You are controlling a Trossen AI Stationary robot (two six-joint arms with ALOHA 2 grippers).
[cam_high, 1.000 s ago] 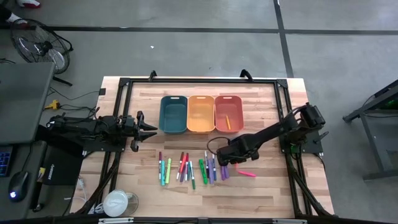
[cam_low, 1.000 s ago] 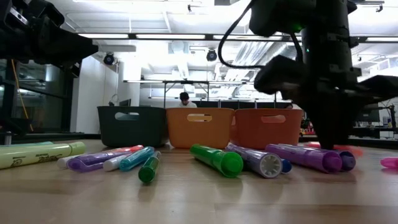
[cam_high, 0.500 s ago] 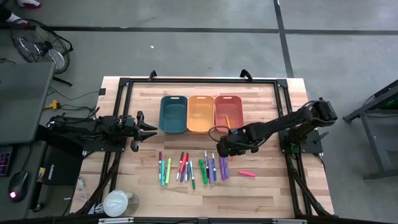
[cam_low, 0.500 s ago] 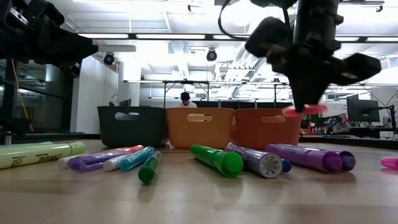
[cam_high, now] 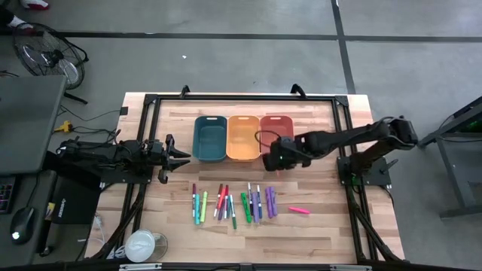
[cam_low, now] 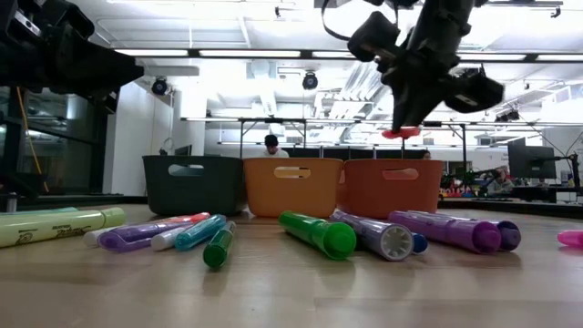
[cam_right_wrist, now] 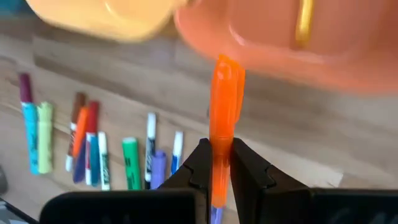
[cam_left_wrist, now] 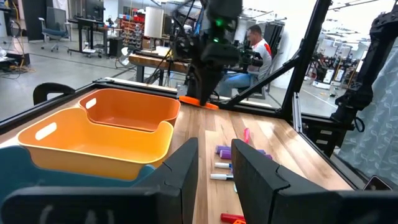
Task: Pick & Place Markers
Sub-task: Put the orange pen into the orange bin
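While the orange marker (cam_right_wrist: 222,106) hangs clamped between our right gripper's (cam_right_wrist: 217,157) narrow fingers, just short of the red bin's (cam_high: 289,120) near edge, we judge the carry step underway; next comes reaching over that bin and releasing. Our left gripper (cam_high: 178,156) waits part-open, holding nothing, well left of that bin.

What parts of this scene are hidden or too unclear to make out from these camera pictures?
- Insides of the three plastic bins: low view, their walls hide them.
- Lower end of the orange marker: right wrist view, hidden between the right gripper fingers gripping it.
- Thin stick in the red bin: right wrist view, blurred and cut by the top edge.
- Left arm: low view, cut by the left edge.
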